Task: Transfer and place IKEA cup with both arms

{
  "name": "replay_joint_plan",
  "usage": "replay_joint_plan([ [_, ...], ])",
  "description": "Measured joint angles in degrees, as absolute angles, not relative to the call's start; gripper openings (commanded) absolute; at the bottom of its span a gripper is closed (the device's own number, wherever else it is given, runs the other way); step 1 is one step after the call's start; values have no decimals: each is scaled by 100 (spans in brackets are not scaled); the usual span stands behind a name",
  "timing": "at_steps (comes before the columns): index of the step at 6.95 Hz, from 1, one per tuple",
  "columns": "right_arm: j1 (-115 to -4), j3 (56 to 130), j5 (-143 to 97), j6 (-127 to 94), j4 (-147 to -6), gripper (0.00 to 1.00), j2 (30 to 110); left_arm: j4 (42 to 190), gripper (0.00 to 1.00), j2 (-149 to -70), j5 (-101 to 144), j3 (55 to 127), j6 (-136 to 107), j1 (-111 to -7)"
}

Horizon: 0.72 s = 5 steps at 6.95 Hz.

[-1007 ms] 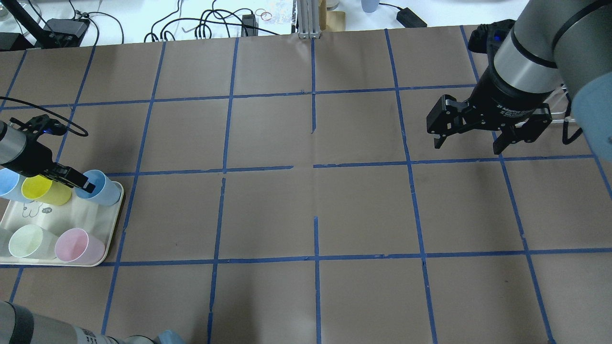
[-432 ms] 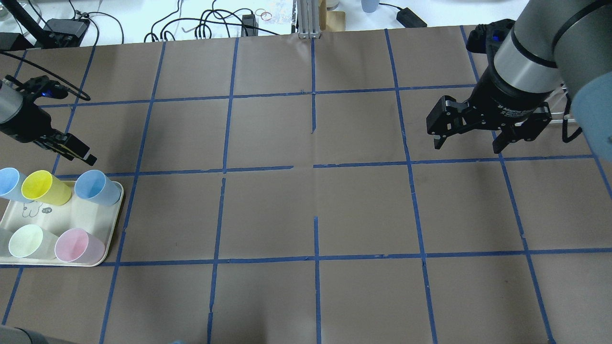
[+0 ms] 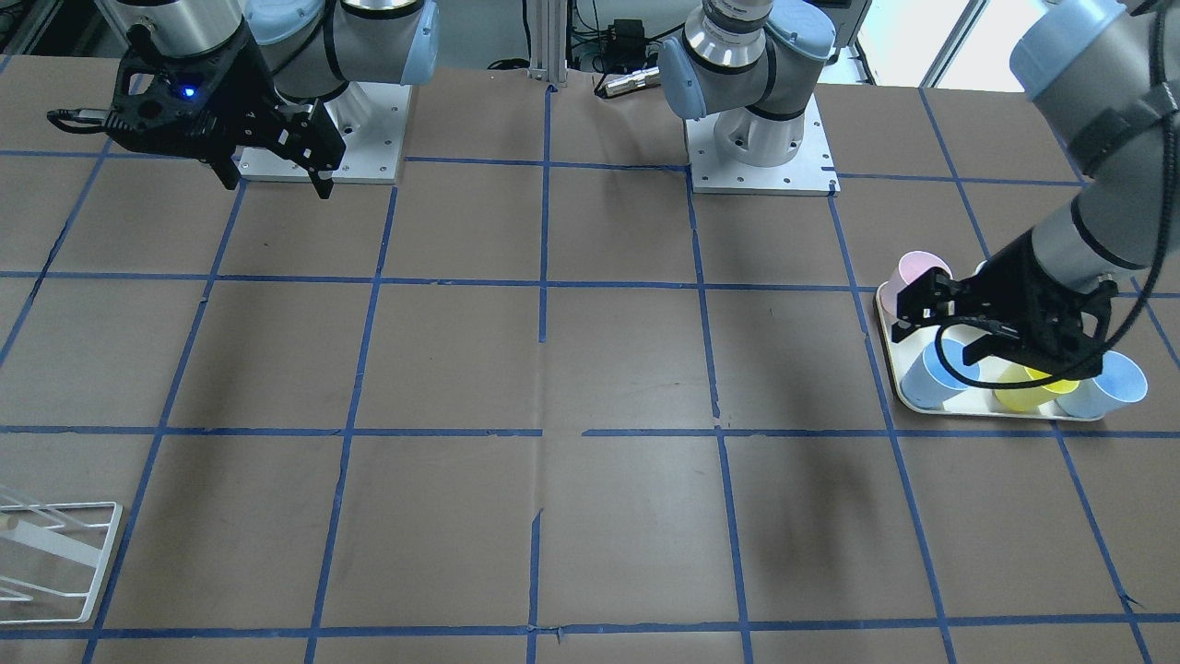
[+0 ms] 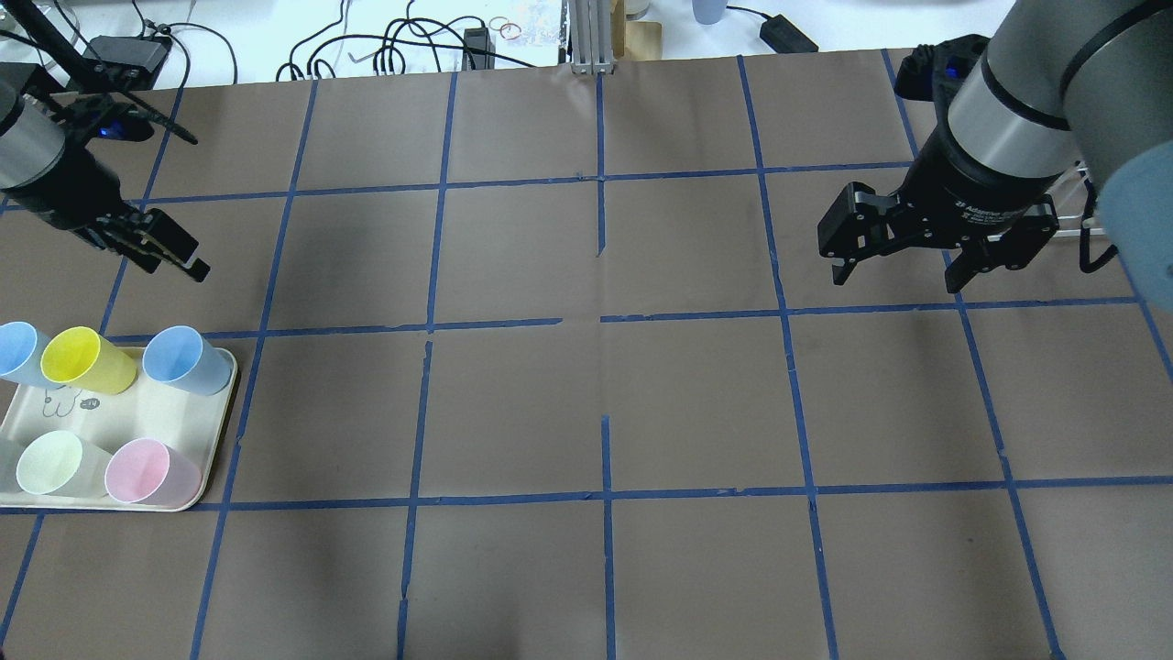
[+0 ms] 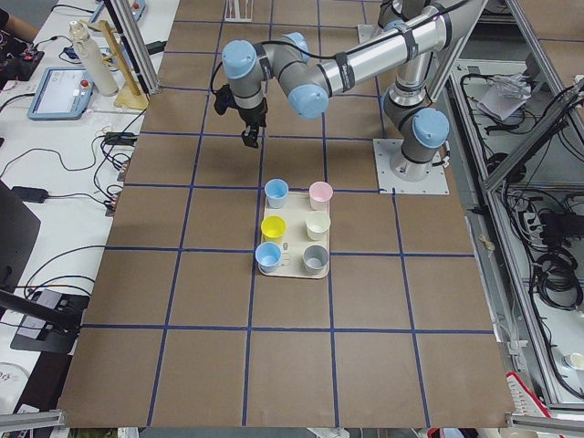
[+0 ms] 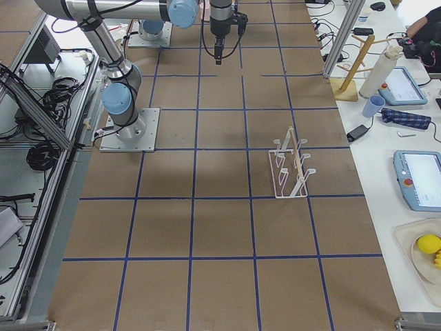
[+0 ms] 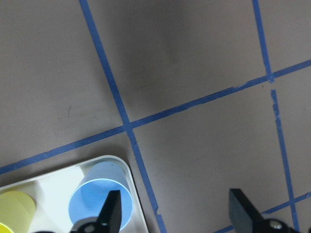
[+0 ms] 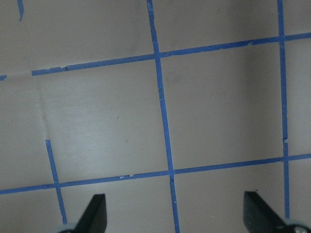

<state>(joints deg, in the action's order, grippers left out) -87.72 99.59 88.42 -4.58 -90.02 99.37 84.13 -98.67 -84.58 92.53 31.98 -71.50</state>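
Observation:
The IKEA cup (image 4: 183, 359) is plain light blue and stands upright at the tray's far right corner. It also shows in the front view (image 3: 936, 373), the left side view (image 5: 276, 192) and the left wrist view (image 7: 101, 196). My left gripper (image 4: 174, 257) is open and empty, raised above the tray near this cup, and shows in the front view (image 3: 954, 332) and its wrist view (image 7: 176, 213). My right gripper (image 4: 896, 280) is open and empty, held above the table far to the right, and shows in its wrist view (image 8: 177, 213).
The cream tray (image 4: 119, 412) also holds a paler blue cup (image 4: 16, 351), a yellow cup (image 4: 82, 359), a pale green cup (image 4: 55, 463), a pink cup (image 4: 147, 472) and a grey cup (image 5: 315, 259). A white wire rack (image 6: 293, 169) stands on the robot's right side.
My left gripper had a finger inside the light blue cup; it has lifted up and away. The cup stays on the tray. The right arm has not moved.

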Motion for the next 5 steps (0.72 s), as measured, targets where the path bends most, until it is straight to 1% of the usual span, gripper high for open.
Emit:
replay_joint_plan([
  [3,-8771,9966,8842,-457,-9005,100,9965,8437,100,-9517,-8854,9026,1170,-8547],
  [5,-8771,9964,8842,-457,-9010,100,9973,8953,100,-9483,-9148,8520,385,-9112],
])
